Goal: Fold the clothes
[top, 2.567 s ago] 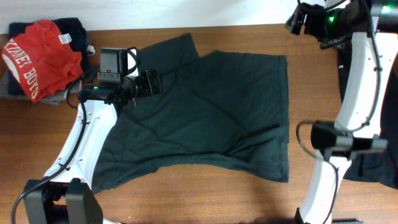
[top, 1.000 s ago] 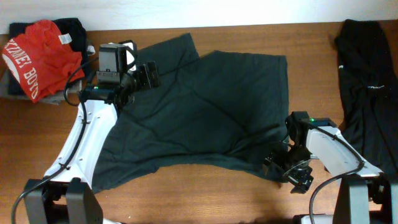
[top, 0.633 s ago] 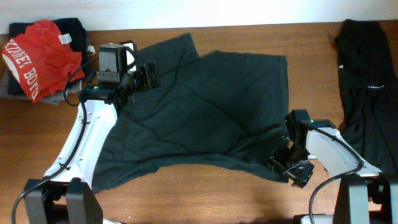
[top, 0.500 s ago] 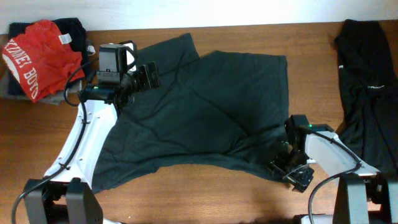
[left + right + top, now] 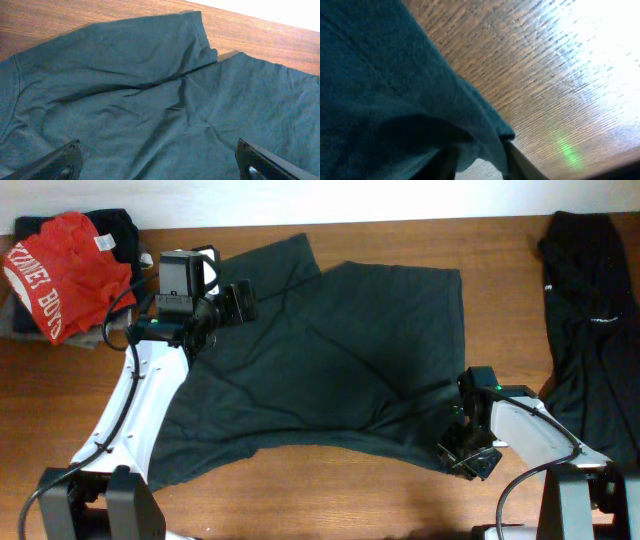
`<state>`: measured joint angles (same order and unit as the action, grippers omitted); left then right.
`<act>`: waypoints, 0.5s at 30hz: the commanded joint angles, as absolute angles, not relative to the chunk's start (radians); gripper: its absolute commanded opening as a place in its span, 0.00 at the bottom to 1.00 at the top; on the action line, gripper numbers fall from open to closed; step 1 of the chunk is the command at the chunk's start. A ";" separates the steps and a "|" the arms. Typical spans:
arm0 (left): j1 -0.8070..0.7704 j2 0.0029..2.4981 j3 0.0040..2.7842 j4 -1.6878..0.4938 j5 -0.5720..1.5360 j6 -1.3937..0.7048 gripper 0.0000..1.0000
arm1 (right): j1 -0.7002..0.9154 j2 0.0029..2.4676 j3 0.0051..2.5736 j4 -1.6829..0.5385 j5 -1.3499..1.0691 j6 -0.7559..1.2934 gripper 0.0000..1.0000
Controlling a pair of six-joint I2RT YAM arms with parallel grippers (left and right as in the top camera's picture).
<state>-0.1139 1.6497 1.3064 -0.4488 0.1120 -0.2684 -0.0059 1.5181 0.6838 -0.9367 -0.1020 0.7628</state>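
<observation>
Wooden counter, white wall behind. Centre: green shirt, spread; far-left corner: red shirt; right edge: black garment. Over the shirt, left hand released; right hand grasping its near-right corner.

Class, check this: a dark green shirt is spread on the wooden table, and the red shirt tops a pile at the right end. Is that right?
No. The overhead view shows the red shirt topping a pile at the left end; the dark green shirt is indeed spread on the wooden table.
</observation>
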 commanded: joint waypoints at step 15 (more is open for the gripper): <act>-0.112 1.657 1.309 -0.447 0.107 -0.252 0.97 | -0.009 1.497 0.880 -1.261 0.064 0.824 0.07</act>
